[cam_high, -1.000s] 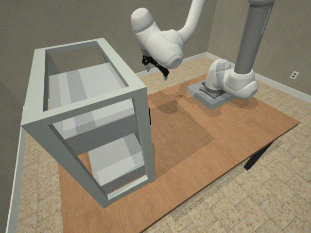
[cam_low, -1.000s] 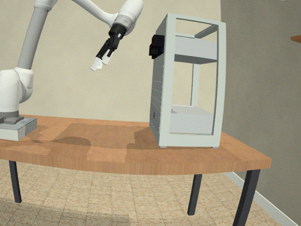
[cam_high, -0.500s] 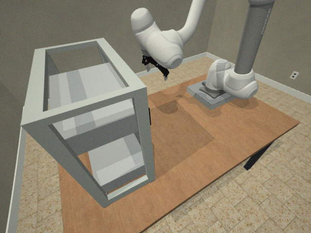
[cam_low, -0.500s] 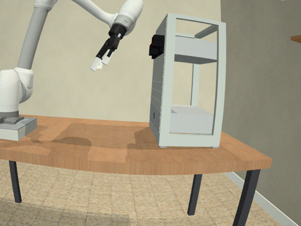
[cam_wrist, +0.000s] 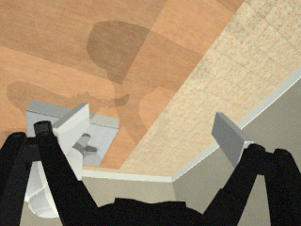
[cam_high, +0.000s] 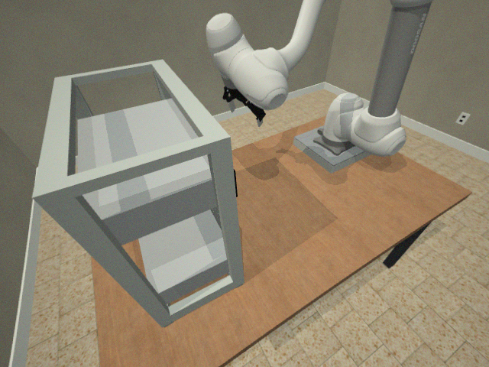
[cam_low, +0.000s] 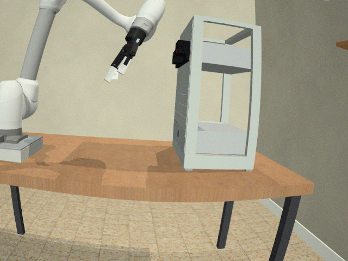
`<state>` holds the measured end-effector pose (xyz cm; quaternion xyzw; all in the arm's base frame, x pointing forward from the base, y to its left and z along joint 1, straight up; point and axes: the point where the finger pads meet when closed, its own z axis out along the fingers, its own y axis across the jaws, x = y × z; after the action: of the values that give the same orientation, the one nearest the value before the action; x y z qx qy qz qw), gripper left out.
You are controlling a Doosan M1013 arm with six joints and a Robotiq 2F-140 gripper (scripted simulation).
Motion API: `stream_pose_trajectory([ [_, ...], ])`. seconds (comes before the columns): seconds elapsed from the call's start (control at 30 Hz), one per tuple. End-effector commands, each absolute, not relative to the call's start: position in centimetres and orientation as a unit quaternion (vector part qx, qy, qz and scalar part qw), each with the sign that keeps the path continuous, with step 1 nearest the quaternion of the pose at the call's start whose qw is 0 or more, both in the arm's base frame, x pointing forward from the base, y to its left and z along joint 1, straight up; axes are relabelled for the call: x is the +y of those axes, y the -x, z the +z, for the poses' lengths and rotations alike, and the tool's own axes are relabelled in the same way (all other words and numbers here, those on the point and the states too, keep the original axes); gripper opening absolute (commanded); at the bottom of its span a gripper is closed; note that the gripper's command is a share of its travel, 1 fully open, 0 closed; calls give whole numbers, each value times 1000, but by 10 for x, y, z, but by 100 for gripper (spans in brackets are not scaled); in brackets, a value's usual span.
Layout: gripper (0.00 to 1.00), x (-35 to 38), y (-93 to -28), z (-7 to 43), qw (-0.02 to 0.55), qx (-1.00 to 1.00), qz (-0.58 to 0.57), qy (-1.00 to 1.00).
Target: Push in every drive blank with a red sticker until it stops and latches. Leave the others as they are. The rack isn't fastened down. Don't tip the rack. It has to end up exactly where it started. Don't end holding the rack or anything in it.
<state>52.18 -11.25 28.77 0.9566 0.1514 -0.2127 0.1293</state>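
So the gripper (cam_low: 113,75) is hanging up in the air with its fingers spread all the way and nothing between them. The rack (cam_low: 193,92) stands upright on the table (cam_low: 157,179), well off to the side the gripper's wrist points away from. Two black drive blanks (cam_low: 179,53) stick out near the rack's top, roughly level with the gripper; one shows a bit of red.
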Motion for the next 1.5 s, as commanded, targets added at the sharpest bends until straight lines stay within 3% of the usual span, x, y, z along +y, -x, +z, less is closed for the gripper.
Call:
stream_pose_trajectory([
  [0.0, 100, -117, -521, 288, 140, 148, -208, -956],
  [0.6, 100, -167, -516, 301, 249, 120, -181, -944],
  [1.47, 100, -266, -548, 397, 545, 106, 20, -831],
])
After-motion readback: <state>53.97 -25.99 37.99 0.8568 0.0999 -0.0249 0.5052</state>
